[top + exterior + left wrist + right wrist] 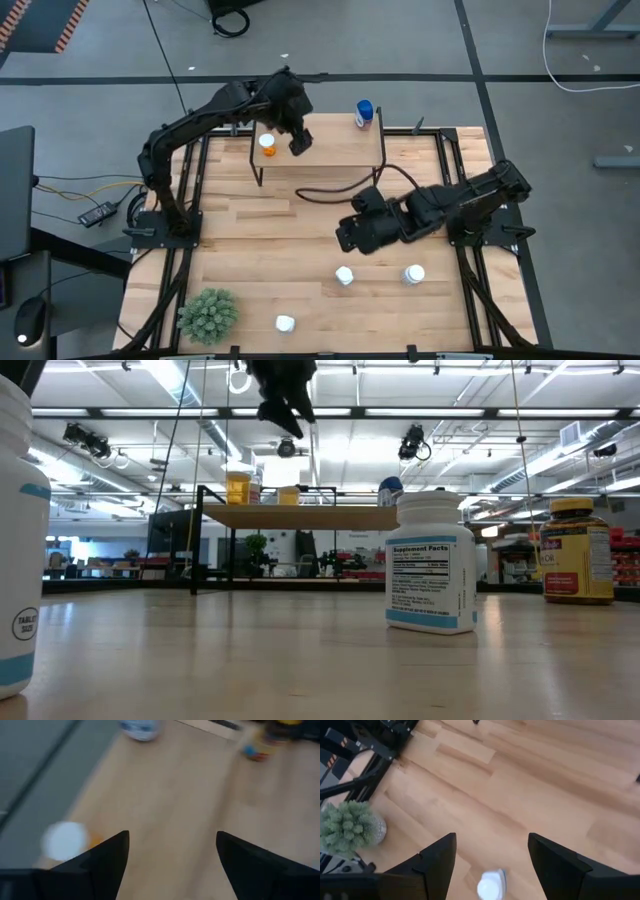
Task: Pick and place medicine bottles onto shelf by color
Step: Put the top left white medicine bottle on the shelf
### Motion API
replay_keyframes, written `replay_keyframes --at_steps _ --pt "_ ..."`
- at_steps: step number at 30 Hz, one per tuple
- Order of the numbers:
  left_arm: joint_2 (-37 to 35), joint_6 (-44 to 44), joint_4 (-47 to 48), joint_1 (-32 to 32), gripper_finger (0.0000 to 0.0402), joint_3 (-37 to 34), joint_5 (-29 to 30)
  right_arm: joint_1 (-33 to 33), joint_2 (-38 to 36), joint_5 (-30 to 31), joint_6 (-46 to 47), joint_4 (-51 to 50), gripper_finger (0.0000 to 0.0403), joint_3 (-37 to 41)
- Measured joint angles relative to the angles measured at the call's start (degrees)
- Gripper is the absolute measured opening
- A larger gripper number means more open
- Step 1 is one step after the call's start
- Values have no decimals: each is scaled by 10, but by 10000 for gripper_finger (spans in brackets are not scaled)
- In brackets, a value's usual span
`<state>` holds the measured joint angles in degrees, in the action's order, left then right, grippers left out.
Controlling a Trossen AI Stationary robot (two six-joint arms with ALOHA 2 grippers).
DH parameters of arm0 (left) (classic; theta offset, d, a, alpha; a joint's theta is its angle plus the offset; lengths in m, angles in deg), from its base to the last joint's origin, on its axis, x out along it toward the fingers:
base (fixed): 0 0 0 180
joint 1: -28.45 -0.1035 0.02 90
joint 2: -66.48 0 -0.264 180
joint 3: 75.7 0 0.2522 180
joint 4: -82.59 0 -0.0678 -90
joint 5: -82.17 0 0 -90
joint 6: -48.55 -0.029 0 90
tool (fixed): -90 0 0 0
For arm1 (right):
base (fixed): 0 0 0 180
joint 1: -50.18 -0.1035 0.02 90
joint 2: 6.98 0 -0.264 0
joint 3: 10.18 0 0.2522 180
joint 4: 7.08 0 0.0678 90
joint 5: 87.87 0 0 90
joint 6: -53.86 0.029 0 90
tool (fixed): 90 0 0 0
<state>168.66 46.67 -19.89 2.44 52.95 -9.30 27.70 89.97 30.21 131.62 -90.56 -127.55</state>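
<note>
White bottles [432,563] stand closest to the low camera, unsorted on the table [270,235]. Your left gripper [298,141] hangs over the shelf [335,150] with jaws spread and empty, just beside an orange bottle [267,144] standing there, probably to group that color at this end. The blue bottle [364,113] sits at the shelf's far corner. Your right gripper [347,238], jaws also apart and empty, hovers behind one white bottle [492,885], likely the next pick.
</note>
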Motion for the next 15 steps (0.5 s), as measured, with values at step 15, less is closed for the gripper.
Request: replay_keyframes --at_steps 15 --pt "-91 176 -30 176 246 1 -28 -164 1 10 172 28 255 102"
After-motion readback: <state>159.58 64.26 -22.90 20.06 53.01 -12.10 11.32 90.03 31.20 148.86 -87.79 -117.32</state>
